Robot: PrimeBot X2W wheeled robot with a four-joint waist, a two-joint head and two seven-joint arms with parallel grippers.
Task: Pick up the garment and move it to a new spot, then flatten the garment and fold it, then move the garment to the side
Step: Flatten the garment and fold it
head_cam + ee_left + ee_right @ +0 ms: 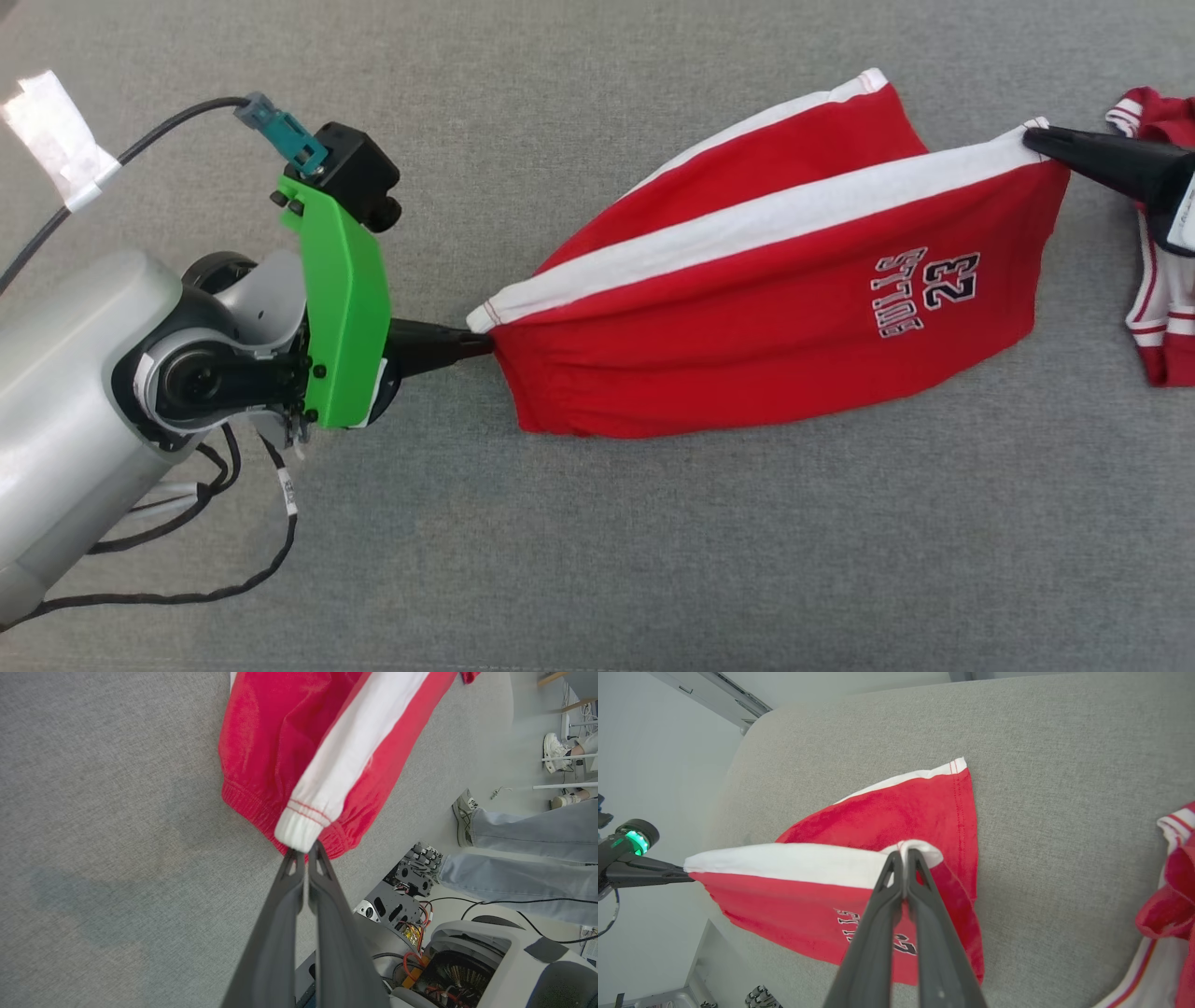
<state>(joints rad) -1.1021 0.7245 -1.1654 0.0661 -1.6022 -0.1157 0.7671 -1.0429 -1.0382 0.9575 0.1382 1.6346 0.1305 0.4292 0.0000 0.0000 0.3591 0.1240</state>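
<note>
The left tool (485, 343) and right tool (1032, 138) each clench an end of the red shorts (747, 373), stretched for flattening, I judge; next, lower them taut onto the bench (597, 560).

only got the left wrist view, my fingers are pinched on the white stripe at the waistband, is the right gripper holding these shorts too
Observer: Yes. The right gripper is shut on the same white stripe, at the leg-hem end of the shorts.
Operator: anything close to that end
Observer: A second garment, red and white, lies on the grey surface just beyond the right gripper.
Operator: which face is toward the head cam
Observer: The face with the print, a 23 beside lettering.
</note>
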